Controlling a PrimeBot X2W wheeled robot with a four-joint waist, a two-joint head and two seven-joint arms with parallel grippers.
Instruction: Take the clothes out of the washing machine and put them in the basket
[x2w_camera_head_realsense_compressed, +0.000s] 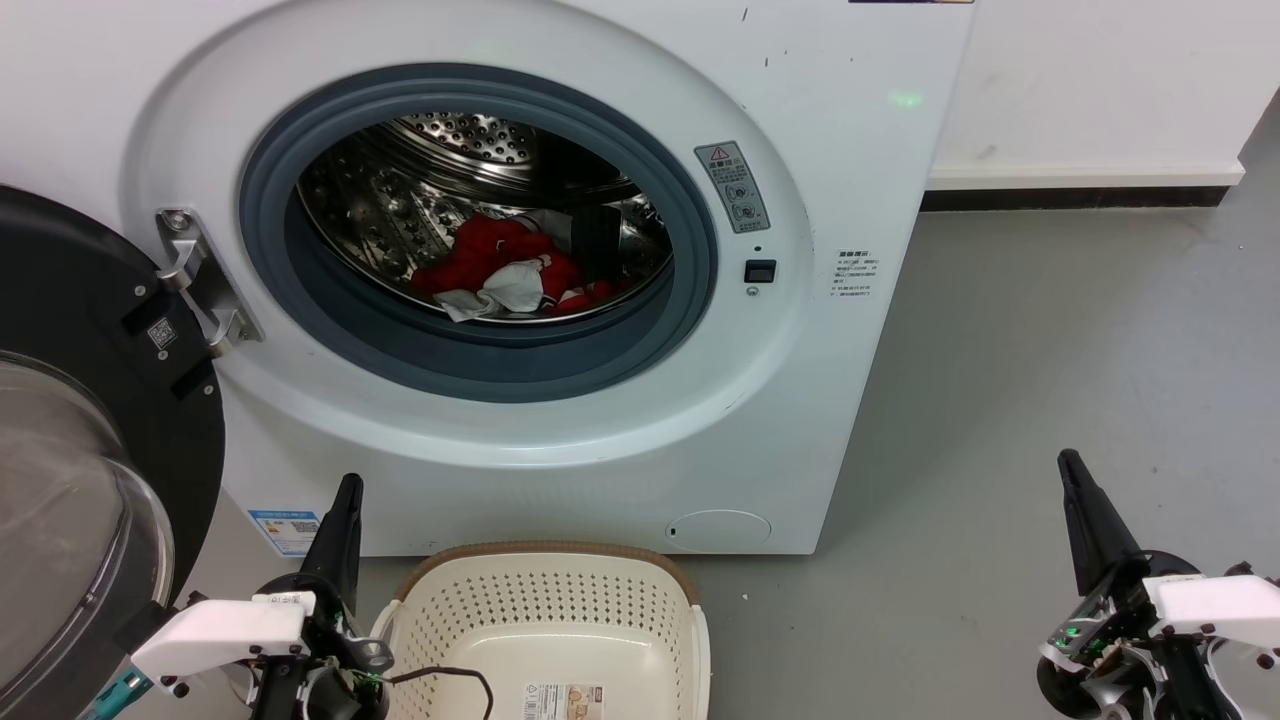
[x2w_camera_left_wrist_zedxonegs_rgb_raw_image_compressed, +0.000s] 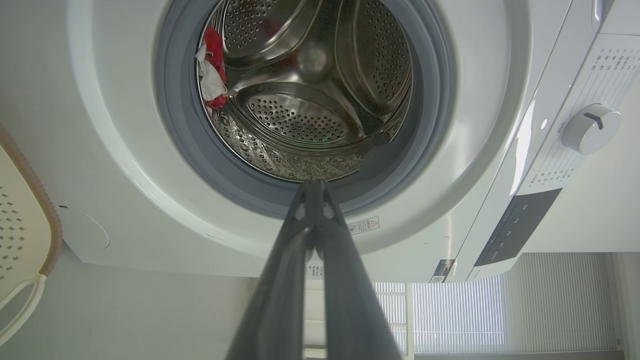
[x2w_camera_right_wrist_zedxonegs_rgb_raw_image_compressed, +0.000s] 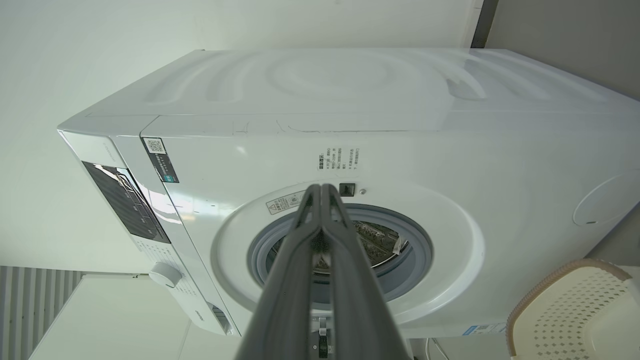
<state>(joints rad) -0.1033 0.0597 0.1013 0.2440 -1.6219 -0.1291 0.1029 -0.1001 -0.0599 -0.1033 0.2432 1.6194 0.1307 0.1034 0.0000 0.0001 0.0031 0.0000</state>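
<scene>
Low in the drum (x2w_camera_head_realsense_compressed: 400, 200) of the washing machine (x2w_camera_head_realsense_compressed: 860, 330) lie the clothes (x2w_camera_head_realsense_compressed: 500, 268); the basket (x2w_camera_head_realsense_compressed: 545, 549) stands below. Left gripper (x2w_camera_head_realsense_compressed: 348, 490) and right gripper (x2w_camera_head_realsense_compressed: 1070, 470) hang back, jaws closed on nothing. A dragged garment may catch the grey seal (x2w_camera_head_realsense_compressed: 300, 335) and miss the basket.

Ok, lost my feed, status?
Left end effector shut, right end effector shut, both empty. Clothes inside washing machine. Door open, nothing blocking.
</scene>
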